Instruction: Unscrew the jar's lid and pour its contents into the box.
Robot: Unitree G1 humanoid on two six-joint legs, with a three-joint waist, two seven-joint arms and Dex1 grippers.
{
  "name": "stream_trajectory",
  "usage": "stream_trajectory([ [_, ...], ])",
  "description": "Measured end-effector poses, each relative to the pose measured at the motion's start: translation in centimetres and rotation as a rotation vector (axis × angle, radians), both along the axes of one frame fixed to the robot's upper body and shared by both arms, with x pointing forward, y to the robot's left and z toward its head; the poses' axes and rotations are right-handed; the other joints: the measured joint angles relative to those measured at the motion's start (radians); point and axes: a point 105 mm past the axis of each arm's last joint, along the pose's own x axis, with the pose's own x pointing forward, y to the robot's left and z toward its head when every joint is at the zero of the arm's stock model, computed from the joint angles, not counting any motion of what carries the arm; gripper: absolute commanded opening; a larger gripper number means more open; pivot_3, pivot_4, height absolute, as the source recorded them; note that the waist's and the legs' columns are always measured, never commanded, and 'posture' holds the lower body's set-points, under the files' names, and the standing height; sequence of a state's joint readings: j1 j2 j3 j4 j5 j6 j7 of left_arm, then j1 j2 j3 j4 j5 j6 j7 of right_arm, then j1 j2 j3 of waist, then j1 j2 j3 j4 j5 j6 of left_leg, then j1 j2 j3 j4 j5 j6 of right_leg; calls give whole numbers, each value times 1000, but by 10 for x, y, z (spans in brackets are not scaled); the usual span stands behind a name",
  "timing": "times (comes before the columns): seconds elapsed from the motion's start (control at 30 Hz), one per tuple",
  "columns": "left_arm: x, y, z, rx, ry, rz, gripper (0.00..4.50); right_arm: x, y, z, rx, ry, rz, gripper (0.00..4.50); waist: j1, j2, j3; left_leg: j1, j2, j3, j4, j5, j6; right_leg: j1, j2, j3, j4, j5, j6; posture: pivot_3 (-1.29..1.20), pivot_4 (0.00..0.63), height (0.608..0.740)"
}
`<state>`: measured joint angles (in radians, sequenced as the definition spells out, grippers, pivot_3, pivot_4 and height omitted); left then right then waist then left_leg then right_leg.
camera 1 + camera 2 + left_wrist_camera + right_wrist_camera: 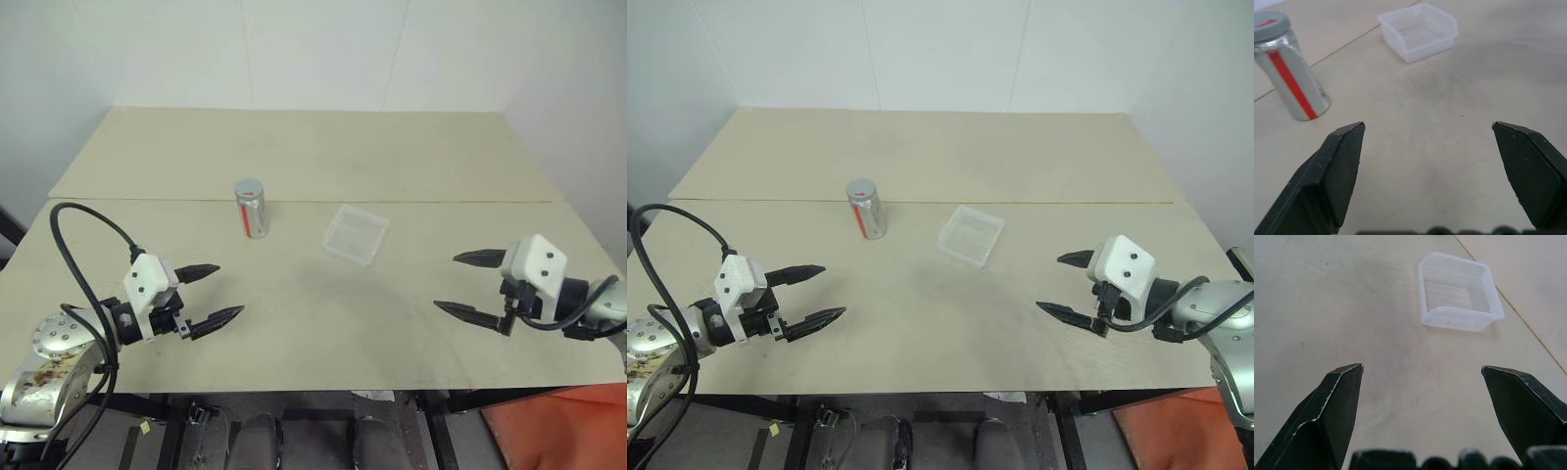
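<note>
The jar [252, 212] stands upright on the beige table, silvery with a red stripe, and its grey lid [249, 188] sits on top. To its right lies the clear plastic box [356, 235], which looks empty. The contents are hidden inside the jar. My left gripper [217, 292] hovers open over the table's near left, well short of the jar [1290, 78]. Over the near right, my right gripper [454, 283] hangs open, pointing toward the box [1458, 293]. Nothing is between either pair of fingers.
The table [323, 313] is made of two boards with a seam running just behind the jar and box. White walls close off the far side. An orange object [563, 431] sits below the table's near right corner.
</note>
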<state>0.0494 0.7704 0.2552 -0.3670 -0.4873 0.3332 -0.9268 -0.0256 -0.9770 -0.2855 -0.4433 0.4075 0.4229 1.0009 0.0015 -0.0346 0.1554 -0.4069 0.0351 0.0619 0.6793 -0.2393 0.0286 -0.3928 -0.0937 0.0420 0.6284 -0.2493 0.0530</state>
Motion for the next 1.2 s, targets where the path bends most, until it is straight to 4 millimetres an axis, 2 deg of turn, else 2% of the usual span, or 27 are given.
stream_trajectory([
  [0.17, 4, -1, 3, -16, -30, 25, 4500, 6, 5, 4, -2, -13, -3, 4484, -1, 0, 0, 0, 0, 0, 0, 0, 0, 0, 0, 0, 0, 0, 0, 0, 150, 740],
  [0.37, 8, -1, -2, -5, -33, 34, 4500, 4, 5, 1, -5, 9, -6, 4484, 0, 0, 0, -1, 0, 0, 0, 0, 0, 0, 0, 0, 0, 0, 0, 0, 150, 740],
  [0.6, 16, -1, 2, -5, -97, 53, 4500, 8, 5, 7, 8, -38, -29, 4484, 1, 0, 0, 0, 0, 0, 0, 0, 0, 0, 0, 0, 0, 0, 0, 0, 150, 740],
  [0.77, 49, 2, -7, -42, -207, 299, 4500, 20, 11, 13, 53, -120, -78, 4484, 3, 0, 0, 0, -1, 0, 0, 0, 0, 1, 0, 0, -1, 1, 1, 0, 150, 740],
  [0.93, 74, -12, -29, -162, -251, 509, 4500, 30, 30, 12, 98, -151, -77, 4484, 9, 0, 0, -1, -1, -1, 1, 0, 0, 0, 0, 0, 0, 1, 1, 0, 150, 740],
  [1.03, 85, -12, -30, -218, -275, 574, 4500, 30, 37, 8, 104, -131, -68, 4484, 9, 0, 0, -2, -1, -1, 1, 0, 0, 0, 0, 0, 0, 1, 2, 0, 150, 740],
  [1.2, 104, -14, -25, -209, -362, 608, 4500, 30, 47, 12, 111, -145, -47, 4484, 9, 0, 0, -1, -2, -1, 1, 0, 0, 1, 0, 0, 0, 1, 2, 0, 150, 740],
])
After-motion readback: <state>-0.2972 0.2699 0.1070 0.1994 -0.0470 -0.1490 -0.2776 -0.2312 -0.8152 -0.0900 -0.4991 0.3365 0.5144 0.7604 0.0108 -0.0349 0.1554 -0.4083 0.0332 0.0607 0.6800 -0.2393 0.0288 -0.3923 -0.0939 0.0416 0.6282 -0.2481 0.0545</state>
